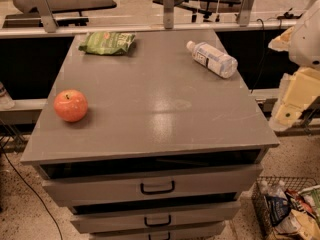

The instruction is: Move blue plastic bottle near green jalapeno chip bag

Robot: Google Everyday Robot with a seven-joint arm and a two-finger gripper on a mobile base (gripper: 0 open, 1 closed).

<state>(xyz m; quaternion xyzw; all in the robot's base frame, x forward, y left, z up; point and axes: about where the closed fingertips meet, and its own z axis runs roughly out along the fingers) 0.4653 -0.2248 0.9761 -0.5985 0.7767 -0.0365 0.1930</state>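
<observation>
The blue plastic bottle (213, 59) lies on its side at the far right of the grey cabinet top (150, 104), white cap pointing to the far left. The green jalapeno chip bag (107, 42) lies flat at the far left corner of the top. My arm's pale yellow and white body, with the gripper (295, 96), hangs off the right edge of the cabinet, to the right of the bottle and apart from it. It holds nothing that I can see.
A red-orange apple (70, 105) sits at the left of the top. Three drawers with dark handles (157, 188) face me below. A wire basket (290, 209) of crumpled wrappers stands on the floor at the lower right. A rail with metal posts (169, 6) runs behind the cabinet.
</observation>
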